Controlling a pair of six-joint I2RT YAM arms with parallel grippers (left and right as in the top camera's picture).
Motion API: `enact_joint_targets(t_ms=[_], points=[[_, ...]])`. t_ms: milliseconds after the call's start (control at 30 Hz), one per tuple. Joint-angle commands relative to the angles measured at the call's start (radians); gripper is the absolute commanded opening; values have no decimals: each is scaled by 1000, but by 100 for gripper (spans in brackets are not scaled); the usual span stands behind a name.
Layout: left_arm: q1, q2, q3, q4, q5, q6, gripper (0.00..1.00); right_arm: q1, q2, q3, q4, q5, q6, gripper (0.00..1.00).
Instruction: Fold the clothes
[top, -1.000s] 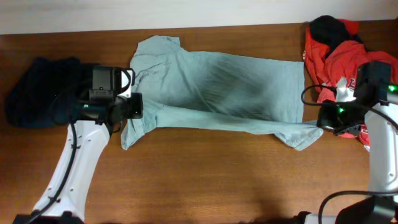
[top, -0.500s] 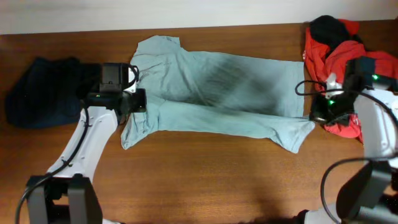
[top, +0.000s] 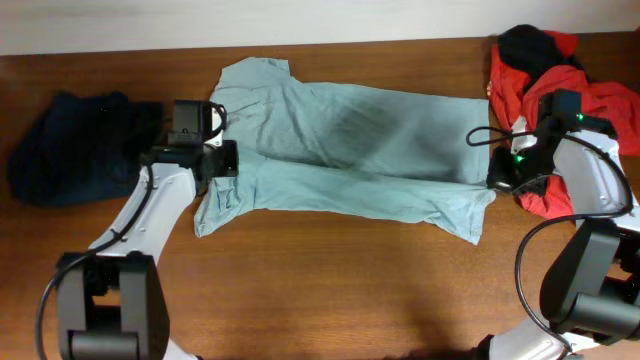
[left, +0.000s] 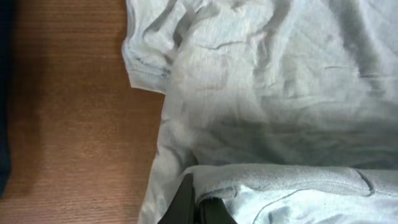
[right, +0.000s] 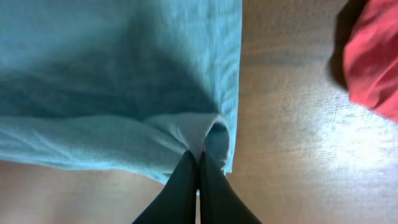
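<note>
A light blue t-shirt (top: 350, 150) lies spread across the middle of the wooden table, its near half folded up over itself. My left gripper (top: 228, 166) is shut on the shirt's folded edge near the left sleeve; in the left wrist view the fingers (left: 198, 200) pinch the light fabric (left: 273, 112). My right gripper (top: 496, 178) is shut on the shirt's right edge; in the right wrist view the fingers (right: 199, 163) pinch a fold of the blue cloth (right: 112, 81).
A dark navy garment (top: 75, 145) lies bunched at the far left. A pile of red and black clothes (top: 555, 85) sits at the back right, showing in the right wrist view (right: 373, 62). The bare wooden table (top: 330, 290) lies in front.
Both grippers have carried the shirt's near edge further away from the front, down towards the shirt body. The right gripper has moved left and back; the fold is now wider.
</note>
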Motion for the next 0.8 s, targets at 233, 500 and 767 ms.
enact_joint_targets(t_ms=[233,500,767], points=[[-1,23,-7,40,-14,-10,68,6,21,-3,23,-9,10,67],[1,21,49,31,-10,-9,99,6,21,95,-40,-79,32,88],[1,37,357,-148,-2,-7,99,7,21,388,-138,-74,28,88]])
